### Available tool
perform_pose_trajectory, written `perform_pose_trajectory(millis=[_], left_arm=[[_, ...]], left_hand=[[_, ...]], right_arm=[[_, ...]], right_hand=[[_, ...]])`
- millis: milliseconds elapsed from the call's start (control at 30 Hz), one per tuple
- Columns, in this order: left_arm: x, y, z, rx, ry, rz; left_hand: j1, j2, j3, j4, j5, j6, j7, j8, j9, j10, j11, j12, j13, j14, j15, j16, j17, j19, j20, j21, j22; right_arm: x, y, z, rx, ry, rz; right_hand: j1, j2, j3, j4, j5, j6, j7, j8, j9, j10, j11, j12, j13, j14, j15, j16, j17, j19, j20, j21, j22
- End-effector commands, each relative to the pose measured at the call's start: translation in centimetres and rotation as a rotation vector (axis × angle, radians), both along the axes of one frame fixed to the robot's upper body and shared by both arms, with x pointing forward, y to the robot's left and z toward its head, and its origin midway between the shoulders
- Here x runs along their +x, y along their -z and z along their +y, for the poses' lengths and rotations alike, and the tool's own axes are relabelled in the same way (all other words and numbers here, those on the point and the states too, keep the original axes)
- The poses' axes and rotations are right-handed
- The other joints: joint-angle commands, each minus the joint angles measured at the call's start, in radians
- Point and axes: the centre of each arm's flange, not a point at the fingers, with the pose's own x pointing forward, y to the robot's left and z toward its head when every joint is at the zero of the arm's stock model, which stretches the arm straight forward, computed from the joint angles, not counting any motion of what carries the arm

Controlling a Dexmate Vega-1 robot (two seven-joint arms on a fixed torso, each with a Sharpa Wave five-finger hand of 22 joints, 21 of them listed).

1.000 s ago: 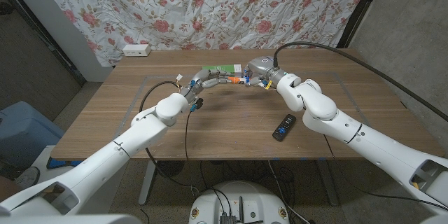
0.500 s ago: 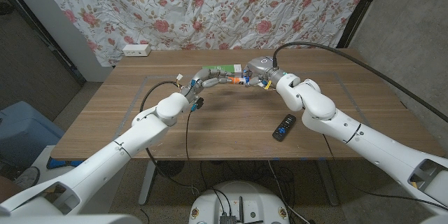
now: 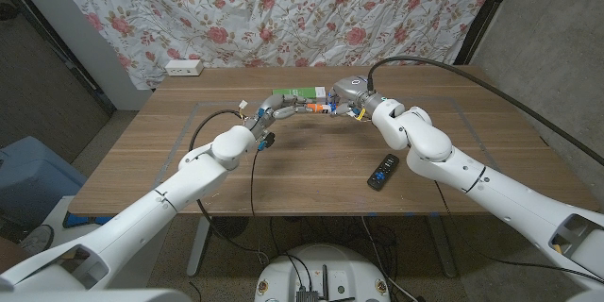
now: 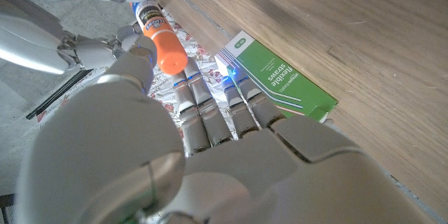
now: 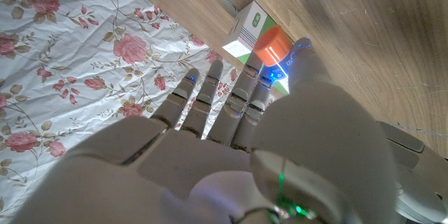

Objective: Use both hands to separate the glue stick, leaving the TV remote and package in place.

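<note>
Both hands are at the glue stick (image 4: 159, 33) above the table's (image 3: 283, 165) far side: left hand (image 3: 280, 107) part open around one end and right hand (image 3: 347, 92) pinching the other. The green package (image 4: 278, 77) is lying just behind, the TV remote (image 3: 382, 171) well apart.

open tabletop (image 3: 311, 165) fronts both hands; green package (image 3: 291, 95) behind, remote (image 3: 382, 172) right.
</note>
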Motion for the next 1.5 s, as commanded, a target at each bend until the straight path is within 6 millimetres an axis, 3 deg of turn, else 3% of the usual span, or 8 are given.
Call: perform_pose_trajectory(millis=[33,433,467,567,1500], left_arm=[[0.26,-0.05,-0.36,-0.001,0.000,-0.006],[0.29,-0.06,-0.55,-0.009,-0.013,-0.013],[0.30,-0.05,-0.54,-0.010,-0.011,-0.015],[0.29,-0.09,-0.53,-0.009,-0.022,-0.019],[0.23,-0.32,-0.68,0.000,-0.086,-0.035]], left_hand=[[0.014,0.003,-0.004,0.003,0.004,0.019,0.002,0.001,0.004,0.016,0.000,0.000,0.002,0.010,-0.043,-0.001,0.001,0.006,-0.007,0.001,0.004],[0.027,0.020,-0.004,0.002,0.005,0.081,0.018,0.010,0.005,0.015,0.002,-0.008,0.003,0.033,-0.053,0.001,0.001,0.019,-0.013,0.005,0.004],[0.032,0.031,-0.003,0.003,0.004,0.086,0.021,0.006,0.006,0.060,-0.003,0.007,0.005,0.038,-0.054,-0.001,0.001,0.019,-0.014,0.004,0.004],[0.036,0.034,-0.005,0.002,0.004,0.100,0.024,0.005,0.006,0.082,-0.006,0.009,0.004,0.045,-0.058,-0.002,0.001,0.021,-0.015,0.004,0.004],[0.057,0.060,-0.008,0.001,0.002,0.167,0.038,0.005,0.008,0.156,-0.016,0.010,0.004,0.077,-0.079,-0.003,0.000,0.051,-0.035,0.011,0.005]], right_arm=[[-0.03,-0.12,0.20,0.001,-0.004,-0.006],[0.09,-0.13,0.29,0.003,-0.001,-0.004],[0.09,-0.13,0.30,0.003,-0.001,-0.005],[0.12,-0.13,0.35,0.004,-0.001,-0.005],[0.24,0.01,0.50,0.005,0.012,-0.015]], right_hand=[[0.017,0.023,-0.003,0.002,0.005,0.069,-0.060,0.006,0.003,0.002,0.004,0.006,0.004,-0.004,-0.114,0.009,0.003,-0.005,0.000,-0.002,0.002],[0.016,0.024,-0.005,0.003,0.005,0.070,-0.060,0.005,0.003,0.002,0.004,0.006,0.004,-0.003,-0.113,0.010,0.003,-0.005,0.000,-0.002,0.002],[0.016,0.024,-0.005,0.003,0.005,0.070,-0.060,0.005,0.003,0.002,0.004,0.005,0.004,-0.003,-0.113,0.010,0.003,-0.005,0.000,-0.002,0.002],[0.015,0.024,-0.006,0.003,0.005,0.070,-0.060,0.005,0.003,0.002,0.004,0.005,0.004,-0.003,-0.113,0.010,0.003,-0.005,0.000,-0.001,0.002],[0.016,0.031,-0.009,0.004,0.004,0.092,-0.060,0.011,0.006,0.014,0.004,0.012,0.009,0.002,-0.112,0.014,0.003,-0.004,-0.001,-0.001,0.002]])
